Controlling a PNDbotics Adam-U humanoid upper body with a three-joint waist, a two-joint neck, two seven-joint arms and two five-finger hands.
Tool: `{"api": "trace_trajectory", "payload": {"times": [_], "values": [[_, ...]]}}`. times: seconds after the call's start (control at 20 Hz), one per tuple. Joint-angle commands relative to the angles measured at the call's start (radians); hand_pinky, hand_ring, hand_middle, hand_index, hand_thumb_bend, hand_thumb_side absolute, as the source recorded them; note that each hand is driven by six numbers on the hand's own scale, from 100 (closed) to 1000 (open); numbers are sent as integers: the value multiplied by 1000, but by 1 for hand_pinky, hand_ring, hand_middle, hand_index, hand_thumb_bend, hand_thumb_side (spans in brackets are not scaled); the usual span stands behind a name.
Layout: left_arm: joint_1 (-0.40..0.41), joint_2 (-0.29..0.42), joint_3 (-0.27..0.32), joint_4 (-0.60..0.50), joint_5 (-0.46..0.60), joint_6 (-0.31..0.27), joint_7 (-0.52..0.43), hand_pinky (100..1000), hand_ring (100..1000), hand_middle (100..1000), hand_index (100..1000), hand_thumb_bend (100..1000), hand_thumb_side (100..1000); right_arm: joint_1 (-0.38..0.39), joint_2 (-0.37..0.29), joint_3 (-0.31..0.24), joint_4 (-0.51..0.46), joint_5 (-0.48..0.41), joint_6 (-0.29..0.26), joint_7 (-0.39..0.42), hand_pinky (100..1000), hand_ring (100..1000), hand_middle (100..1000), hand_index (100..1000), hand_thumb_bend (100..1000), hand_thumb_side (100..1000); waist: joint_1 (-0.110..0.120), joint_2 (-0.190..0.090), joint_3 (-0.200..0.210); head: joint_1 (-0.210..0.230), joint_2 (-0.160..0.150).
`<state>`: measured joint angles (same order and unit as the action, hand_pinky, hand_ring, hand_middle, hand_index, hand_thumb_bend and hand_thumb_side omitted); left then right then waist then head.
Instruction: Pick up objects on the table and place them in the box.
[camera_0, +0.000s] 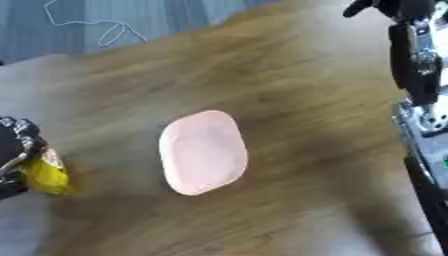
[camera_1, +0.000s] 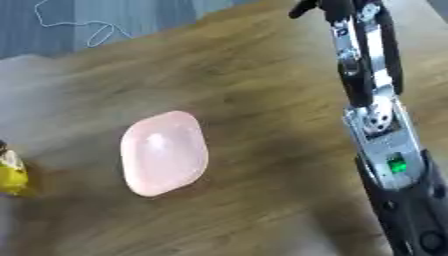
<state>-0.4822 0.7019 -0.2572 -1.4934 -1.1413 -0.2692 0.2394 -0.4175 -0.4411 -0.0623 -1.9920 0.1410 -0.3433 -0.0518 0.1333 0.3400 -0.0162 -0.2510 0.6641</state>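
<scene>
A shallow pink box (camera_0: 203, 152) with rounded corners lies in the middle of the wooden table, and nothing shows inside it. At the left edge my left hand (camera_0: 14, 150) has its black fingers curled round a small yellow object (camera_0: 45, 175), well to the left of the box and low over the table. My right arm (camera_1: 378, 125) runs up the right side. Only part of my right hand (camera_1: 325, 6) shows at the top edge, far beyond the box.
The wooden table (camera_0: 289, 100) lies askew and fills most of the view. Beyond its far edge there is grey floor with a thin white cable (camera_0: 107, 31) looped on it.
</scene>
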Motion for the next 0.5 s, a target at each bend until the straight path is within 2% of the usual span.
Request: {"api": "trace_trajectory", "payload": {"times": [0.05,0.3,0.5], "values": [[-2,4,52,-18,62,59,36,100,100,100,163,391,100,-4,-7,-8,-8,3,5,-2,529,646,717,808,100,906,-6,-19,4,-12,-6],[-25,-28,113,-96,273,204,110,100,100,100,155,324,100,-2,-6,-9,-8,5,10,-4,530,645,717,808,100,905,-12,-25,10,-10,-6],[-73,-45,103,-170,400,273,125,100,100,100,153,301,100,-1,-5,-7,-8,5,12,-3,530,644,718,808,100,904,-13,-31,11,-1,-5]]}}
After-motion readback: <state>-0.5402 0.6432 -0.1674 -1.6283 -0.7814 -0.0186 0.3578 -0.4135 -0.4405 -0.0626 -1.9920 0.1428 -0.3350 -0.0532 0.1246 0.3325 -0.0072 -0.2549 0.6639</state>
